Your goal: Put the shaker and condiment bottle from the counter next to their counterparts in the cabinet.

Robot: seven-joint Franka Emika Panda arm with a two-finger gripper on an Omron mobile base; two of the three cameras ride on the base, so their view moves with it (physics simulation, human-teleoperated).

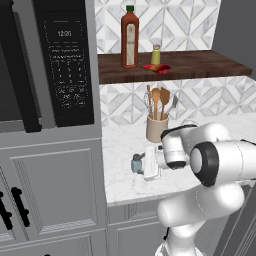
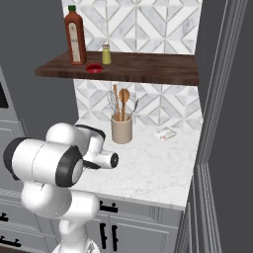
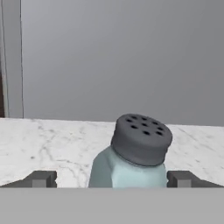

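Note:
The teal shaker (image 3: 131, 153) with its grey holed cap leans to one side on the marble counter (image 1: 125, 187), near the left edge beside the tall grey cabinet. My gripper (image 3: 110, 179) is open, level with the shaker, one fingertip (image 3: 40, 178) on each side and the right one touching it. From the left base view the hand reaches left to the shaker (image 1: 135, 163). A small red item lies flat on the dark wooden cabinet shelf (image 1: 210, 64), just in front of the tall red bottle (image 1: 130, 37) and the yellow-green shaker (image 1: 156, 54).
A beige utensil crock (image 1: 156, 127) with wooden spoons stands behind my hand by the tiled wall. A black microwave (image 1: 65, 60) sits in the tall unit to the left. A small pale packet (image 2: 165, 133) lies at the counter's back right.

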